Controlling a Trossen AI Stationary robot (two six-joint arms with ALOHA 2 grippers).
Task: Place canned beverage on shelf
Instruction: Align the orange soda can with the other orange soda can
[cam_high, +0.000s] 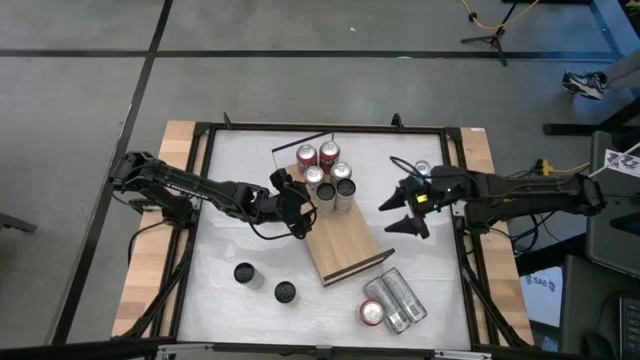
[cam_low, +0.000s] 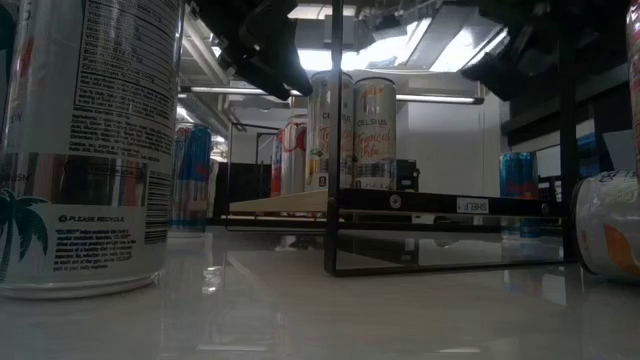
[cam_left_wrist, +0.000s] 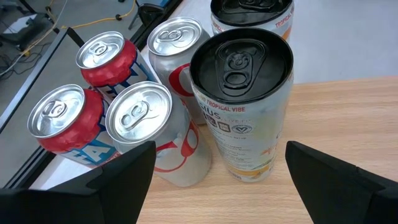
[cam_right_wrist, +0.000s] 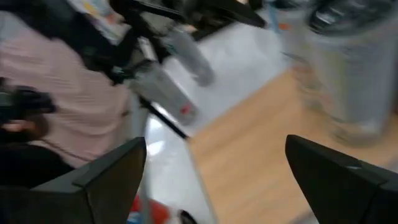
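1. Wooden and light brown, the shelf (cam_high: 345, 252) is lying at the centre of the high view, angled toward the lower right, with a thin black rail at its upper end.
2. Six cans (cam_high: 326, 172) are standing clustered on the shelf's upper end; two show red tops, two silver, two black.
3. Black-topped, the nearest can (cam_left_wrist: 245, 106) is filling the middle of the left wrist view, its label partly cut off.
4. Left gripper (cam_high: 300, 210) is hovering at centre left beside that cluster, fingers spread wide, holding nothing.
5. Right gripper (cam_high: 400, 215) is sitting right of the shelf, fingers also spread and empty; its wrist view is blurring heavily, so little is readable there.
6. Two black-topped cans (cam_high: 264, 282) are standing on the white table (cam_high: 230, 200) at lower left.
7. Lying cans (cam_high: 392, 300) are resting at lower right; their exact count is hard to make out.
8. Another can (cam_high: 422, 169) is partly hiding behind the right arm.
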